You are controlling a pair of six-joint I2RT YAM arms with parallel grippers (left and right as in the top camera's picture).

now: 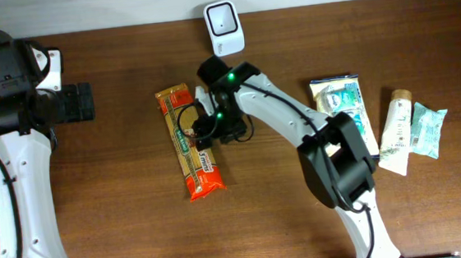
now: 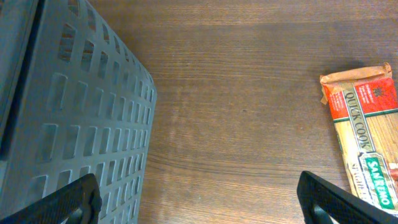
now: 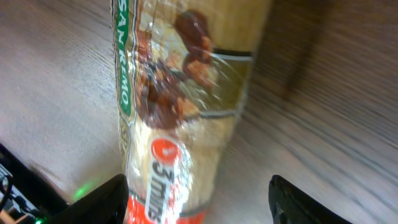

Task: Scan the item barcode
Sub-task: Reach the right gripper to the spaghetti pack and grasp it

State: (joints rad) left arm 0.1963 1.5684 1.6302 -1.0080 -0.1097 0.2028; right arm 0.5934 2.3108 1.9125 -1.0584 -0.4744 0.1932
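Spaghetti in a long orange-and-clear plastic packet (image 1: 195, 161) lay near the table's (image 1: 122, 220) middle; right end effector (image 3: 196, 196), wide astride it, would best close squarely mid-length; left end effector (image 2: 199, 196) gaped empty.

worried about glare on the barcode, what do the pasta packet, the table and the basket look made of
Pasta packet: thin clear plastic film, glossy; it catches highlights and the pasta shows through it.
Table: wood or a wood-look laminate, fairly matte, with visible grain lines.
Basket: probably moulded grey plastic, dull finish, with regular slots in its wall.
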